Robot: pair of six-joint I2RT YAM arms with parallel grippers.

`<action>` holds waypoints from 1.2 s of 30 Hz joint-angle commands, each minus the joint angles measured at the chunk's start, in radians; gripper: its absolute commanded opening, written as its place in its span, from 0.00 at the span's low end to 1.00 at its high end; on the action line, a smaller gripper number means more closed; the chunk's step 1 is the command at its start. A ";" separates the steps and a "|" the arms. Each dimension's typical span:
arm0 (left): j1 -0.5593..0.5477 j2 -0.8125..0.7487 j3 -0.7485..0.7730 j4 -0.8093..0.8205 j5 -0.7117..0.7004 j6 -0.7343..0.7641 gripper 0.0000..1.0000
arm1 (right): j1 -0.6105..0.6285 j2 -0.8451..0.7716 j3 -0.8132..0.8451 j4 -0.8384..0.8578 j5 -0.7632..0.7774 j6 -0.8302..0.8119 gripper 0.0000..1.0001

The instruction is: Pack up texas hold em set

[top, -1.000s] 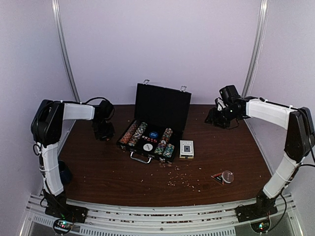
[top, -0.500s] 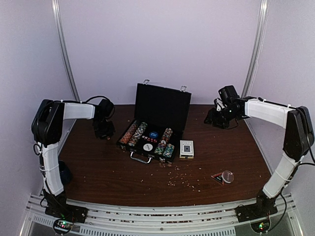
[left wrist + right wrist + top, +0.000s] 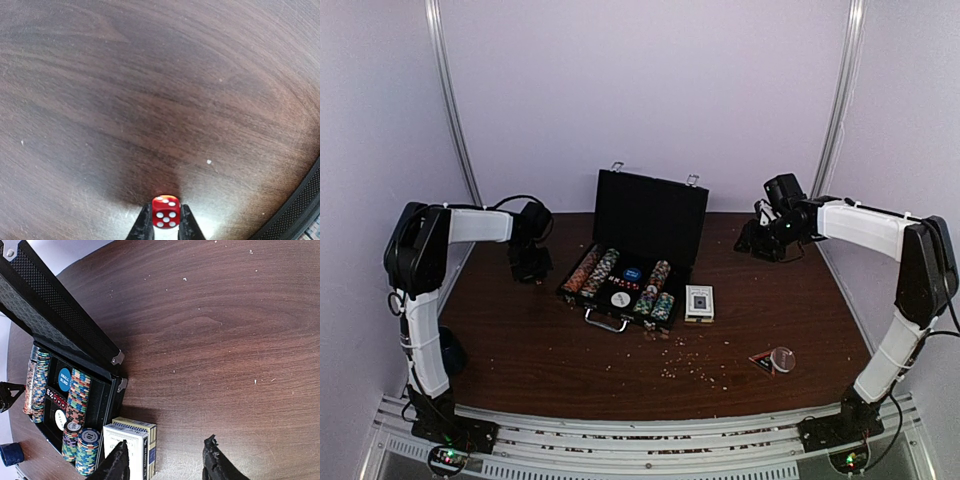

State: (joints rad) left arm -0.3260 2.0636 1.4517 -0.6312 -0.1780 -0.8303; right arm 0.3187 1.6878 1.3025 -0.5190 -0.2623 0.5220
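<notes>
**Left arm has a die, case open at mid-table**

From my seat, a good deal is hard to read. The left wrist view shows only the fingertips of the left gripper (image 3: 165,216), cut off at the bottom edge, and a strip of black mesh at the lower right corner that I cannot identify. In the top view that gripper (image 3: 530,262) is just a dark lump to the left of the case. Near the table's (image 3: 570,360) front right lies a small clear round thing (image 3: 783,358) with a red and black bit beside it. Both are too small for me to name. Pale specks are scattered in front of the case.

The left jaws are closed narrowly on a red die (image 3: 166,211) with white pips, held close above the wood. The right gripper (image 3: 165,460) has its jaws spread wide with nothing between them.

The case (image 3: 635,245) is black with silver corners. It sits at mid-table with its lid standing upright and its handle facing me. Rows of multicoloured chips (image 3: 79,390) fill both sides, with a blue round button (image 3: 64,379) and a white one (image 3: 60,416) in the middle. The card deck box (image 3: 131,442) lies just beside the case's right side.
</notes>
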 commanded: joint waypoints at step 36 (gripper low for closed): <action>-0.415 0.156 0.382 0.046 0.254 0.147 0.08 | -0.144 -0.192 -0.166 0.072 0.016 0.011 0.56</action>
State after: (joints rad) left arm -0.7441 2.2013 1.7863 -0.6056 0.0834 -0.6605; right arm 0.1734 1.5276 1.1423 -0.4770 -0.2333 0.5098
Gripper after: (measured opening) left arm 0.137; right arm 0.557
